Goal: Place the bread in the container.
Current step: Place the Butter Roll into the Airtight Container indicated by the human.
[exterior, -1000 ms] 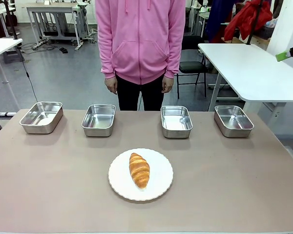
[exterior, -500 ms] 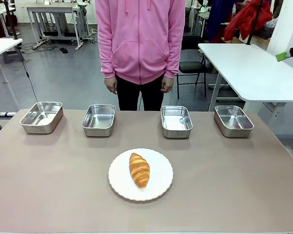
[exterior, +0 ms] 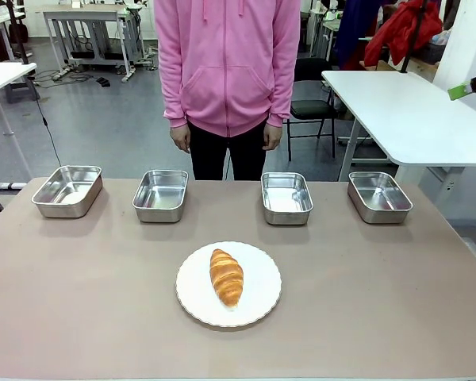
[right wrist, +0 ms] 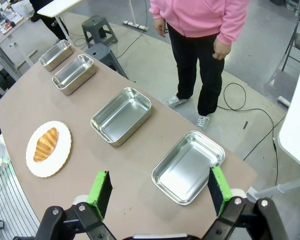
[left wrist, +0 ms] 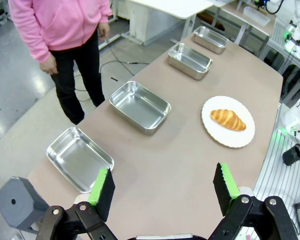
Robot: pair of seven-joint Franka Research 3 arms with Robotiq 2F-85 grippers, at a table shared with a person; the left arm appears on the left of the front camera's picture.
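Golden-brown ridged croissant (exterior: pixel 226 277) lies on a round white plate (exterior: pixel 262 302), well beyond both jaws. In wrist views, left gripper (left wrist: pixel 162 187) and right gripper (right wrist: pixel 157 192) hover wide open, empty. The front view centres the plate before four stainless-steel trays (exterior: pixel 159 194).

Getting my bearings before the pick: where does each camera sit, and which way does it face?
Front: at the robot's edge of the table, facing the person across it.
Left wrist: above the table's left end, looking down along it; open left gripper at bottom.
Right wrist: above the right end, facing leftward; open right gripper at bottom.
Shared: bread on plate, trays.
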